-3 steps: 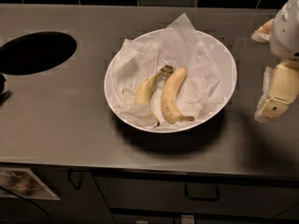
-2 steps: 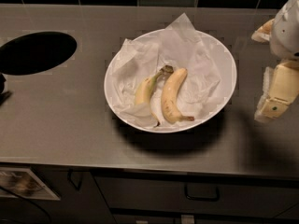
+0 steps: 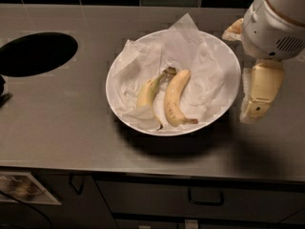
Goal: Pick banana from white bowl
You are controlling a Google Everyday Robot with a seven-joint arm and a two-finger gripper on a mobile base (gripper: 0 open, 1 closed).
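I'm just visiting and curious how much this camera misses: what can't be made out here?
- Gripper, right of the bowl: partly covered by the arm's white housing, itself cut off by the top and right edges.
- Thinner banana: lower end tucked under a fold of paper.
- Bowl's bottom: covered by the paper.
- Hole: inside all dark.
- Dark thing: cut off by the left edge.

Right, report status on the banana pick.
Gripper beside white bowl, right side. Banana in bowl on paper, next to thinner banana. Nothing covering it.
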